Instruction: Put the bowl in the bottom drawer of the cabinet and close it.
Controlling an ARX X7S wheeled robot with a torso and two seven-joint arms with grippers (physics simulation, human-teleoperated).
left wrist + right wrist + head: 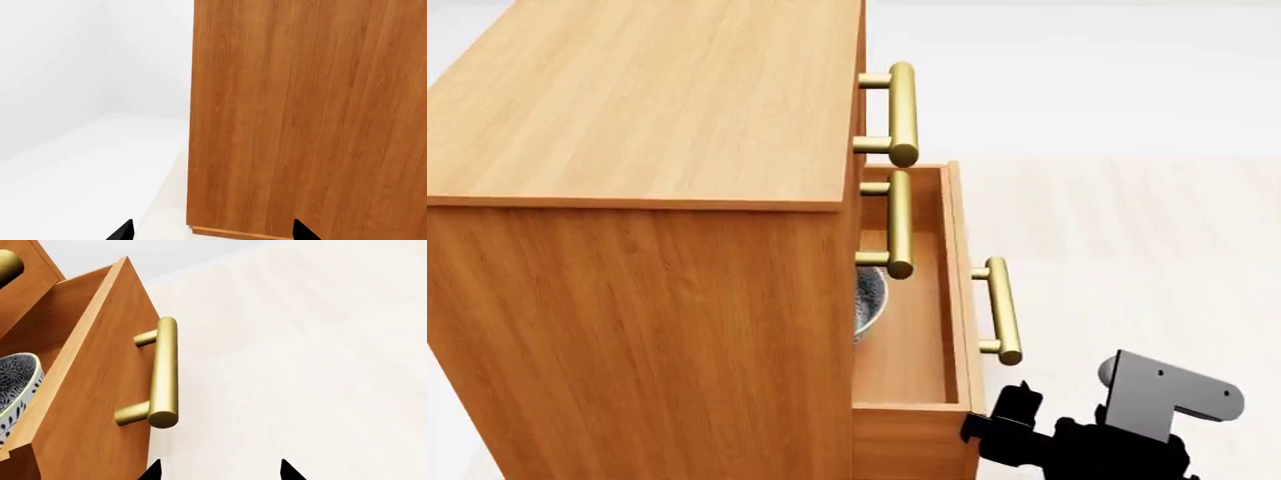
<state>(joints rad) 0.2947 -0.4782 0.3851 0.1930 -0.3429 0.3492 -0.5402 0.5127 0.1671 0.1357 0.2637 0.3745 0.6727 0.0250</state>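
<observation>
The bowl (869, 303), blue-grey patterned, lies inside the bottom drawer (960, 290), which stands pulled out of the cabinet (641, 200). In the right wrist view the bowl (17, 385) shows inside the drawer (87, 390), behind its brass handle (162, 372). My right gripper (219, 471) is open and empty, just in front of the drawer's face and below the handle; in the head view it (994, 420) sits by the drawer's near corner. My left gripper (212, 231) is open and empty, facing the cabinet's plain side panel (307, 115).
Two upper drawers are shut, their brass handles (902, 100) (898, 225) jutting out above the open drawer. Pale floor (1134, 250) spreads to the right of the cabinet. White floor and wall (80, 100) lie beside the cabinet's side.
</observation>
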